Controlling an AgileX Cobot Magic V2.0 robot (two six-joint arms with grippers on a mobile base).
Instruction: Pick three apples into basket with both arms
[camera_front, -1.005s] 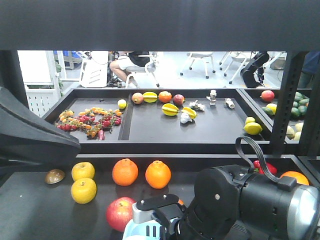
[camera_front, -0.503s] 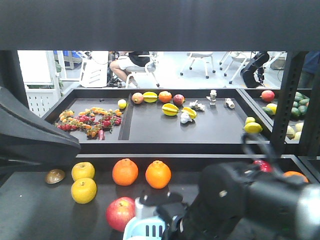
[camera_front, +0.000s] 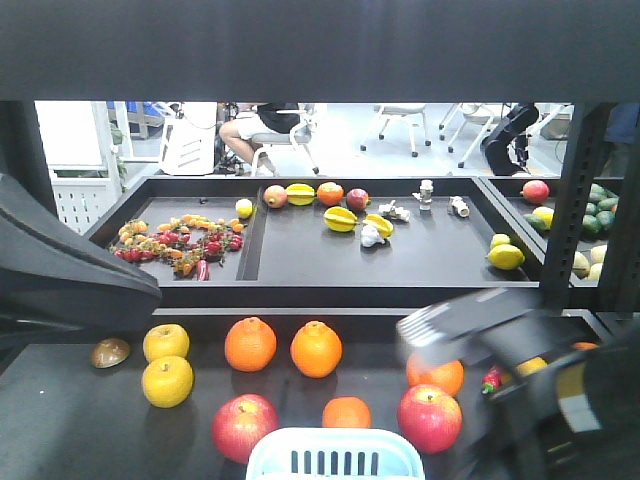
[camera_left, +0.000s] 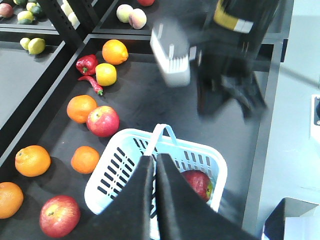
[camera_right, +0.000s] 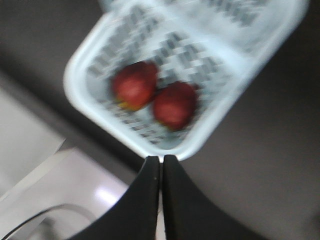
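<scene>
The pale blue basket (camera_front: 335, 438) stands at the near edge of the front view. In the right wrist view the basket (camera_right: 72, 80) holds two red apples (camera_right: 135, 85) (camera_right: 174, 105). The left wrist view shows one of them (camera_left: 198, 183); my fingers hide the other. My left gripper (camera_left: 154, 158) is shut and empty, hovering over the basket (camera_left: 200, 150) just short of its handle (camera_left: 160, 136). My right gripper (camera_right: 161, 159) is shut and empty near the basket's rim. The right arm (camera_front: 520, 370) is blurred. Two red apples (camera_front: 244, 427) (camera_front: 430, 418) lie on the shelf beside the basket.
Oranges (camera_front: 250, 344) (camera_front: 316, 348) (camera_front: 346, 412), two yellow apples (camera_front: 167, 381) and a red pepper (camera_left: 86, 64) lie around the basket. A raised shelf edge (camera_front: 330, 296) and black posts (camera_front: 572, 200) bound the area. Trays behind hold more fruit.
My right arm has swung away from over the basket toward the right, blurred by motion. This uncovers a red apple and two oranges that it hid before.
</scene>
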